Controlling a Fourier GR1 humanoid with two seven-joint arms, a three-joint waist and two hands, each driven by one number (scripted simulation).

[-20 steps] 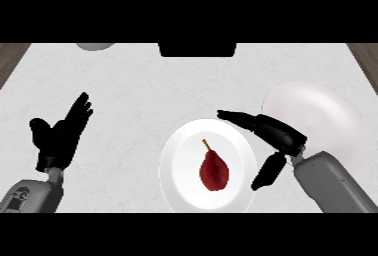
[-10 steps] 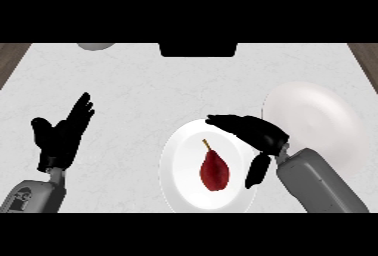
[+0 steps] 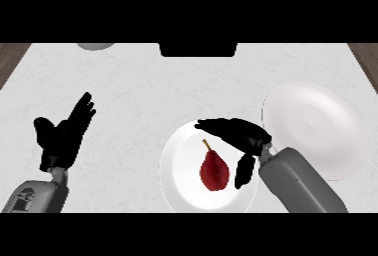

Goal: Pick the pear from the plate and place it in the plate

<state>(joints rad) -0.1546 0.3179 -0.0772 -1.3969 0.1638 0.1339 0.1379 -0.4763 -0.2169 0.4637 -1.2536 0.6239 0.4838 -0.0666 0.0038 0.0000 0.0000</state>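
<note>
A dark red pear (image 3: 214,171) with a thin stem lies on a white plate (image 3: 177,175) near the counter's front. My right hand (image 3: 238,134) hovers over that plate, fingers stretched left above the pear's stem and thumb hanging down beside the fruit's right side. It is open and holds nothing. A second white plate (image 3: 314,125) sits to the right, bare, partly behind my right forearm. At the left, my left hand (image 3: 63,135) rests open, fingers up.
A black object (image 3: 198,49) sits at the counter's back edge in the middle, and a grey round thing (image 3: 96,46) shows at the back left. Brown strips show at both far corners beyond the light marbled counter (image 3: 140,90).
My right hand has moved left and slightly toward me, from beside the right plate to over the pear's plate. The pear and the left hand have not moved.
</note>
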